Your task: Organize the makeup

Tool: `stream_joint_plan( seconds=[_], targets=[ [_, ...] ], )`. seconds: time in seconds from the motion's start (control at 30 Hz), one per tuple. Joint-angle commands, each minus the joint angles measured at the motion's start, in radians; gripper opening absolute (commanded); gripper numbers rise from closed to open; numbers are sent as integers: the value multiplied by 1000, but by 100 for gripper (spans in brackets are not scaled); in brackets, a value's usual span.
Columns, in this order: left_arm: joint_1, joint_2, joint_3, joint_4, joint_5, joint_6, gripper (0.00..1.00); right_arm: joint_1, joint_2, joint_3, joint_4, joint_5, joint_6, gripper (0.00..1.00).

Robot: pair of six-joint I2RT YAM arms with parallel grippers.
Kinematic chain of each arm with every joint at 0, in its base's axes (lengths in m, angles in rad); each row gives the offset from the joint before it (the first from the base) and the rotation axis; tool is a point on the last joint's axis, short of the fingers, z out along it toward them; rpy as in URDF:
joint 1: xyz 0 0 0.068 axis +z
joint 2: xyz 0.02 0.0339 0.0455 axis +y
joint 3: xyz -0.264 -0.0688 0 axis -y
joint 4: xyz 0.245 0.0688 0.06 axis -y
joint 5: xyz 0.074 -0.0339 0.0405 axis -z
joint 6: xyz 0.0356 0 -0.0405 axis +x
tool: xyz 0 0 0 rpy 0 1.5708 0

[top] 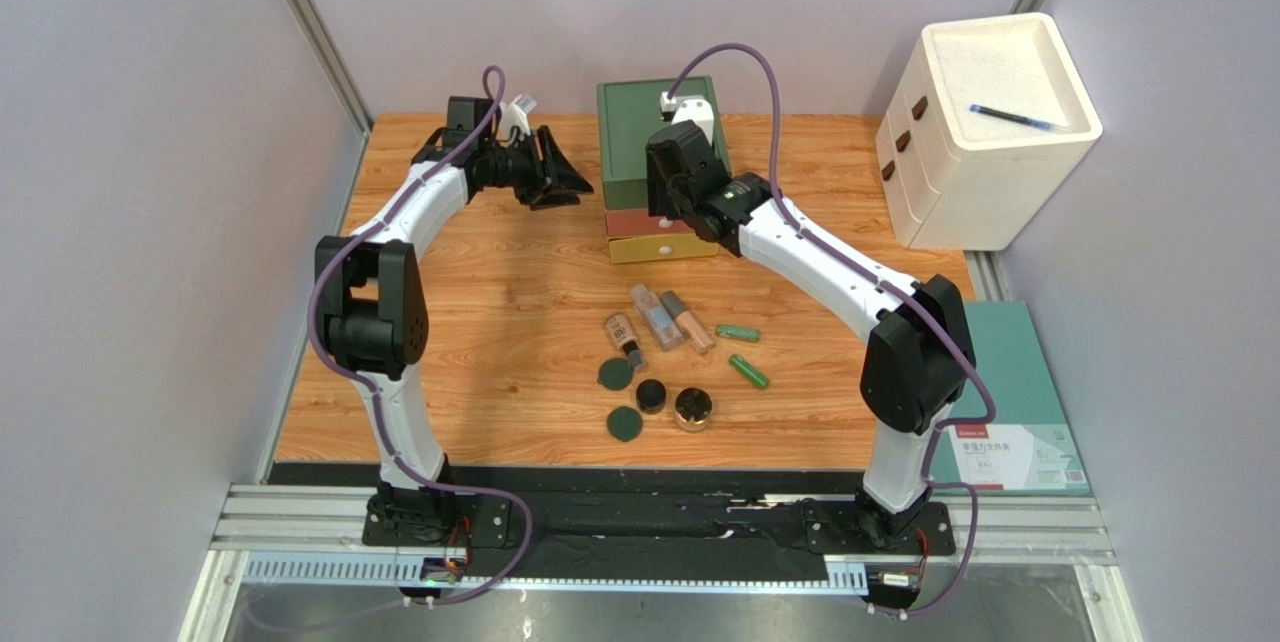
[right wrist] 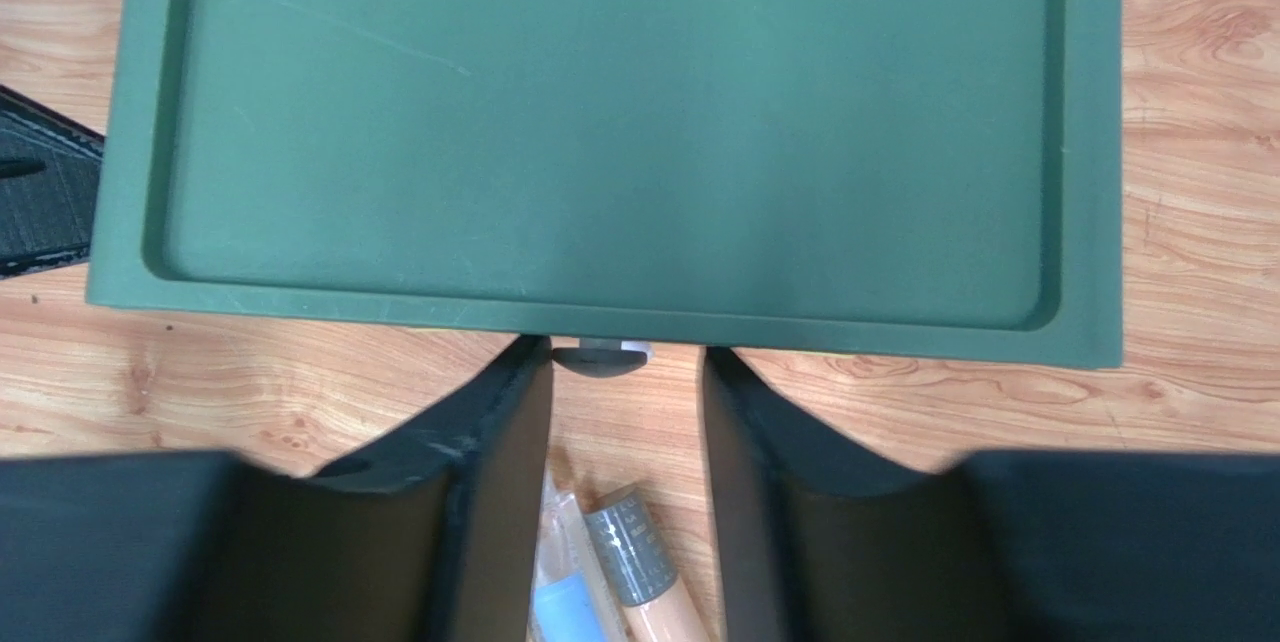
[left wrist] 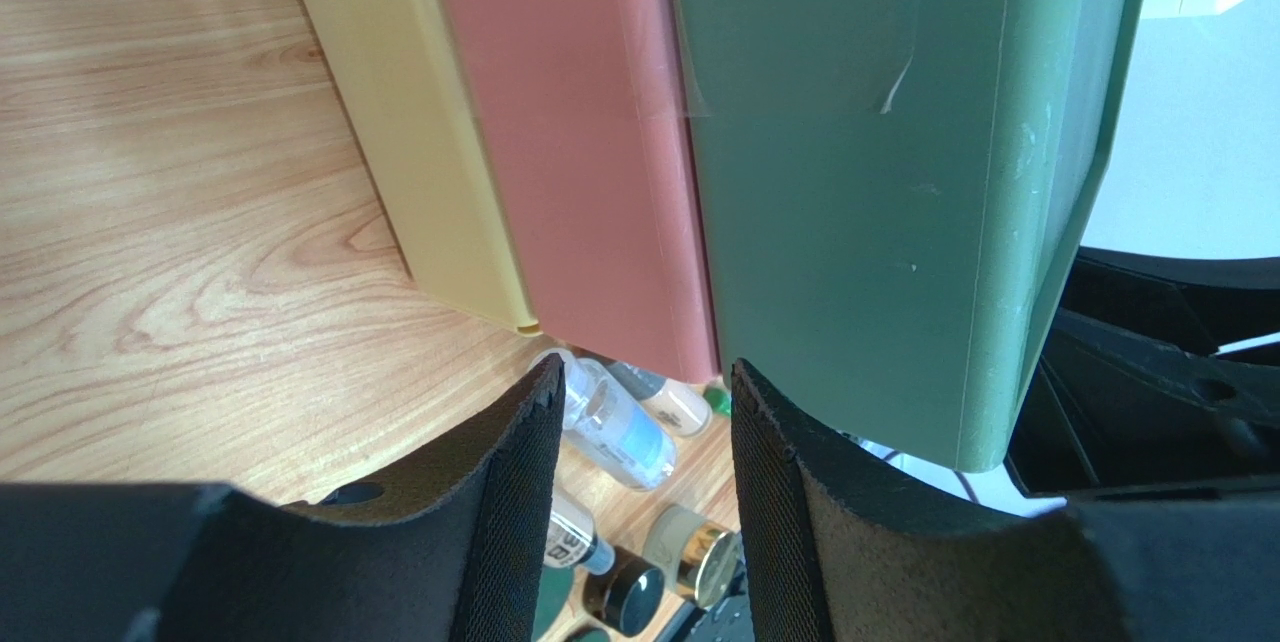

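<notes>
The right gripper [right wrist: 624, 440] has its fingers spread, one on each side of a small grey knob [right wrist: 601, 357] at the front edge of the drawer box [right wrist: 601, 117], whose green top fills that wrist view. Whether the pads touch the knob cannot be told. Just past those fingers, on the wooden table [right wrist: 1202, 72], lie the ends of a clear tube [right wrist: 564, 605] and a beige tube [right wrist: 643, 575], the nearest of the makeup.

The left gripper [left wrist: 639, 500] is spread too, with nothing between its fingers. It is beside the box's left wall, where yellow, red and green layers show.

From above, the makeup sits in a loose cluster in front of the box, apart from both grippers. The tubes are nearest the box, and two green tubes [top: 738, 332] lie to their right. Two dark discs [top: 615, 374], a black jar [top: 652, 396] and a gold-rimmed compact [top: 693, 408] lie nearest the arm bases.

At the far right stands a white cabinet [top: 984, 162] with a blue pen [top: 1017, 114] on top
</notes>
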State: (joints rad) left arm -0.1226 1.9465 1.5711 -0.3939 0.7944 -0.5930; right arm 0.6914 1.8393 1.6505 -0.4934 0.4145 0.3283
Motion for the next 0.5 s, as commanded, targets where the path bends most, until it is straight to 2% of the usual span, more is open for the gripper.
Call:
stream_joint_plan(
  seconds=[0.0,0.2,0.47],
  targets=[
    [1,-50,-2,-5,22,30,51,2,15,45,47,44,-20,38],
    [1,-50,-5,-11,23,36,51,2,28,61,70,40,-25,37],
    [1,-49,-11,-22,26,45,51,2,46,94,72,33,-48,23]
  ],
)
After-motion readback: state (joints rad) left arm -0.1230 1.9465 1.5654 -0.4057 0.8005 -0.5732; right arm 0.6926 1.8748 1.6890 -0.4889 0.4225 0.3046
